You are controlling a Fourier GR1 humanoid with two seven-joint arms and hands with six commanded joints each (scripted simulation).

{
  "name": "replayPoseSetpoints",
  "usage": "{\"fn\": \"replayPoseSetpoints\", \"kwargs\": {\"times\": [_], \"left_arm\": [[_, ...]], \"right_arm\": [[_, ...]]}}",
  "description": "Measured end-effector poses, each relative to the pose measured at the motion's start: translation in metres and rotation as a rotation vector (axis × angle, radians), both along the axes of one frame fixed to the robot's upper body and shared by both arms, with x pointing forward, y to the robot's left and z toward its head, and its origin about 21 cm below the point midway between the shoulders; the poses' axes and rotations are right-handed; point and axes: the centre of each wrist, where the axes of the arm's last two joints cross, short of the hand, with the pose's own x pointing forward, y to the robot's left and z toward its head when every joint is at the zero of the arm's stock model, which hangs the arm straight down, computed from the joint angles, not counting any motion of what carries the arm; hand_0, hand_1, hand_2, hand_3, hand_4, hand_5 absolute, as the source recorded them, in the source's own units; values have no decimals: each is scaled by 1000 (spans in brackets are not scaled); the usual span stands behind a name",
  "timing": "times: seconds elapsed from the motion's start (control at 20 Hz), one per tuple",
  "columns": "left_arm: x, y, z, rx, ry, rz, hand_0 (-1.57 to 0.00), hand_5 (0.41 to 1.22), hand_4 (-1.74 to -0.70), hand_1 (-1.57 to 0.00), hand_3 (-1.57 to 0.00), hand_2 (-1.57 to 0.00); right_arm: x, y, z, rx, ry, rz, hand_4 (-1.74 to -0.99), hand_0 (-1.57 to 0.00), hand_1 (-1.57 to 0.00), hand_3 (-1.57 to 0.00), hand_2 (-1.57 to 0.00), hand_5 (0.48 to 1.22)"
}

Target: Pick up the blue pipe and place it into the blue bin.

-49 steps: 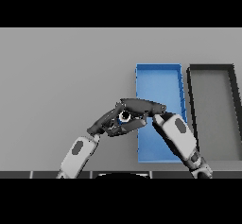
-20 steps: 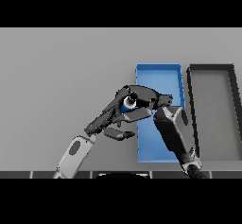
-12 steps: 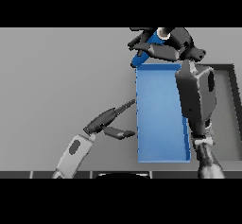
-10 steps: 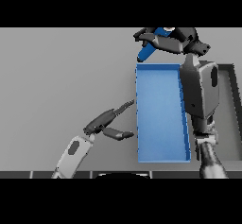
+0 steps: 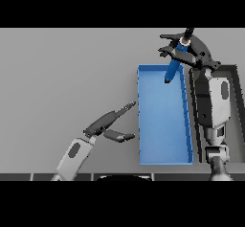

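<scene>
A slim blue pipe is seen raised above the table, tilted, with its upper end near the top of the view and its lower end pointing down and to the left, over the far edge of the blue bin. A dark tip is seen at the upper end of the pipe. The pipe is pinched by the curled fingers of the right hand. The blue bin is a long, shallow rectangular tray with low walls, laid flat on the grey table with its long side running away from the viewer. Nothing is seen lying inside it.
</scene>
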Motion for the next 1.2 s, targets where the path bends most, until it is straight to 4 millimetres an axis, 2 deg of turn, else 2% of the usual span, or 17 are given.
{"fn": "replayPoseSetpoints", "kwargs": {"times": [0.15,0.4,0.45,0.55,0.6,0.65,0.7,0.8,0.9,1.05,1.2], "left_arm": [[-7,-2,-8,1,15,-4,1,427,-880,1,1,1],[-5,-2,-2,-10,14,-1,1,422,-888,1,1,1],[-7,-2,-1,-14,10,-2,1,420,-887,1,1,1],[-7,-3,-2,-1,9,-6,1,420,-885,1,1,1],[-7,3,-5,7,7,3,1,421,-883,1,1,1],[-6,-1,-2,6,5,0,1,421,-883,1,1,1],[-6,-1,0,4,6,3,1,421,-882,1,1,1],[-8,0,-2,4,7,-4,1,422,-878,1,1,1],[-6,-2,-1,12,10,11,1,427,-878,1,1,1],[-10,0,0,-11,6,-3,1,429,-881,1,1,1],[-9,-1,-2,-7,16,5,1,428,-886,1,1,1]], "right_arm": [[-13,-9,-30,-41,115,-54,-1741,-1571,-1571,-1571,-1571,1221],[-31,-11,-62,-163,284,-189,-1741,-1571,-1571,-1521,-1571,1221],[-36,-9,-72,-181,320,-201,-1741,-1571,-1571,-1255,-1571,1221],[-38,-10,-80,-238,345,-233,-1741,-1571,-1571,-1024,-1571,1221],[-42,-8,-90,-275,364,-244,-1741,-1571,-1571,-908,-1571,1221],[-42,-3,-98,-302,390,-259,-1741,-1571,-1548,-847,-1571,1221],[-41,-6,-106,-335,424,-284,-1678,-1465,-1336,-788,-1339,1221],[-34,-5,-119,-396,493,-310,-1503,-937,-855,-504,-856,1221],[-29,-6,-122,-472,524,-290,-1337,-599,-547,-322,-548,1221],[-28,-2,-120,-620,519,-164,-1175,-306,-279,-164,-280,1084],[-34,2,-117,-732,471,-97,-1083,-156,-143,-84,-143,934]]}}
